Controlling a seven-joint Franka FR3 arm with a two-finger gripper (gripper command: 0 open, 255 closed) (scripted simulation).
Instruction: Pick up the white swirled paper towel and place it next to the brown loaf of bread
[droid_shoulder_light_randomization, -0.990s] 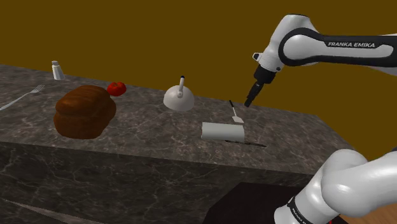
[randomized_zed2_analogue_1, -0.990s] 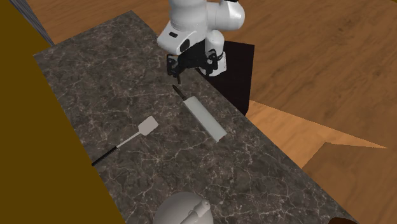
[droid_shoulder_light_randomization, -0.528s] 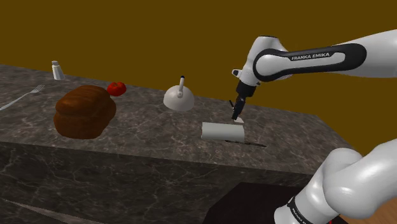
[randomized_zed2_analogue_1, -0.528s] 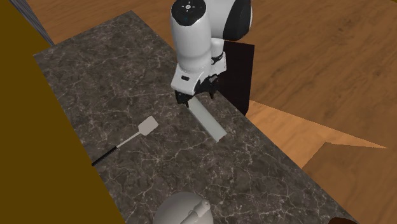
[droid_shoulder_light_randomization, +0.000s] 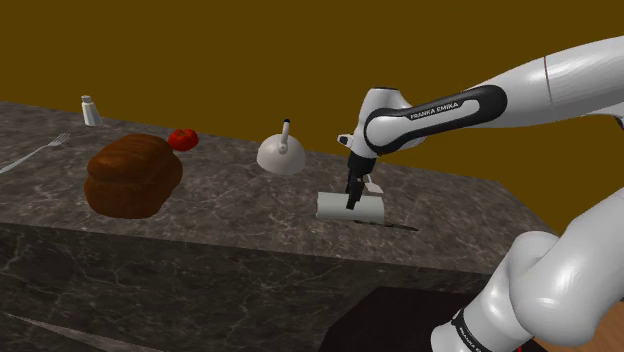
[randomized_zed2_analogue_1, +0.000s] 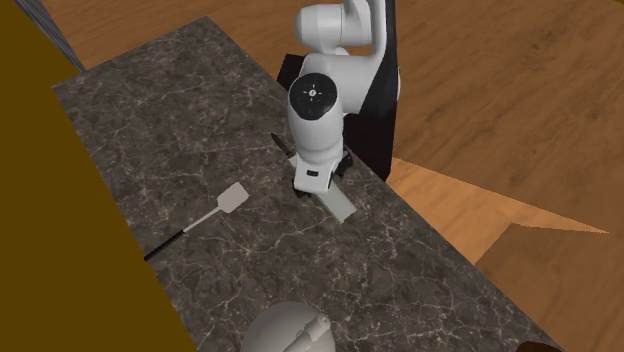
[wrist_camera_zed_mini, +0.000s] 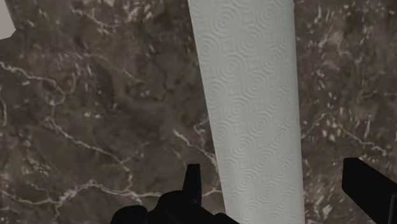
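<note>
The white swirled paper towel roll (droid_shoulder_light_randomization: 340, 207) lies on its side near the front edge of the dark marble counter (droid_shoulder_light_randomization: 230, 200); it also appears as the paper towel roll (randomized_zed2_analogue_1: 340, 204) and the paper towel roll (wrist_camera_zed_mini: 251, 108). My gripper (droid_shoulder_light_randomization: 352, 200) hangs right over it, pointing down. In the wrist view the gripper (wrist_camera_zed_mini: 280, 184) is open, and its fingers (wrist_camera_zed_mini: 193, 181) stand on either side of the roll without touching it. The brown loaf of bread (droid_shoulder_light_randomization: 133, 175) sits far toward the shoulder view's left.
A red tomato (droid_shoulder_light_randomization: 182, 138) lies behind the loaf. A white kettle (droid_shoulder_light_randomization: 283, 153) stands mid-counter, a shaker (droid_shoulder_light_randomization: 90, 110) and a fork (droid_shoulder_light_randomization: 35, 153) at far left. A spatula (randomized_zed2_analogue_1: 225, 205) lies beyond the roll, and a black knife (droid_shoulder_light_randomization: 400, 227) beside it.
The arm has swung toward the shoulder view's left and come down, from above the spatula to directly over the paper towel roll. Nothing on the counter has moved.
</note>
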